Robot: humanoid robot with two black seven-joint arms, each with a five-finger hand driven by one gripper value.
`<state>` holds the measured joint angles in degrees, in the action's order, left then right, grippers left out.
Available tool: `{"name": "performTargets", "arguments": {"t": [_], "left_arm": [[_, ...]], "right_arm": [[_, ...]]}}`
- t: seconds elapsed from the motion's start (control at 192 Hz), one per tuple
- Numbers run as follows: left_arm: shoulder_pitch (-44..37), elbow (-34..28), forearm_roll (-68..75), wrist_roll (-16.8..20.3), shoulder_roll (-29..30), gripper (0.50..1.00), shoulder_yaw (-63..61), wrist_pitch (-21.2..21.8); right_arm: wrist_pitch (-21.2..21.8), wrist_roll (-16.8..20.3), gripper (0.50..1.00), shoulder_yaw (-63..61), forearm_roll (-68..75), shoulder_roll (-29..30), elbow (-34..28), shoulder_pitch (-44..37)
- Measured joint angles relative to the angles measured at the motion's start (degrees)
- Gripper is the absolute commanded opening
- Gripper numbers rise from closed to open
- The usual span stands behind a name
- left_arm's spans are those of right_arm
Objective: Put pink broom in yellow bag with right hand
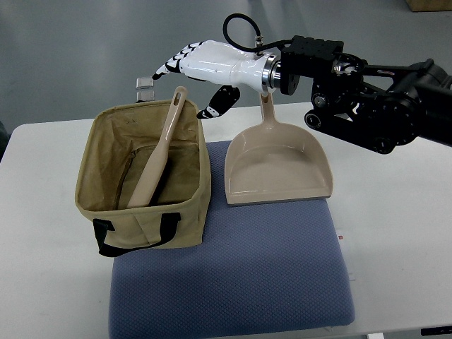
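The pink broom (157, 157) stands tilted inside the yellow bag (145, 180), its brush end down in the bag and its handle leaning over the bag's far rim. My right hand (185, 70) hovers above and just behind the bag's far right corner, close to the broom's handle tip but apart from it. Its fingers are spread and hold nothing. The right arm comes in from the right edge. The left arm does not show.
A pink dustpan (277, 166) lies on the blue mat (233, 268) right of the bag, its handle pointing away under my right wrist. The mat lies on a white table (395, 233). A small clear object (145, 88) stands behind the bag.
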<state>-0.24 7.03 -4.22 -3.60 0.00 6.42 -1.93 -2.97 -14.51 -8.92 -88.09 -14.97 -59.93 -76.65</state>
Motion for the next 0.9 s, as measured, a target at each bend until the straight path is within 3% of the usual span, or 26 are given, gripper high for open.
{"name": "performTargets", "arguments": {"t": [0.208, 0.588, 0.901], "left_arm": [[0.02, 0.0, 0.0, 0.0, 0.0, 1.0, 0.0, 0.0], [0.0, 0.0, 0.0, 0.0, 0.0, 1.0, 0.0, 0.0], [-0.01, 0.0, 0.0, 0.0, 0.0, 1.0, 0.0, 0.0]], "right_arm": [[1.78, 0.0, 0.856, -5.37, 2.52, -4.6, -0.07, 2.32], [12.38, 0.74, 0.856, -29.19, 15.55, -11.39, 0.83, 17.0], [14.05, 0.9, 0.858, -40.41, 39.68, -11.14, 10.72, 26.77]]}}
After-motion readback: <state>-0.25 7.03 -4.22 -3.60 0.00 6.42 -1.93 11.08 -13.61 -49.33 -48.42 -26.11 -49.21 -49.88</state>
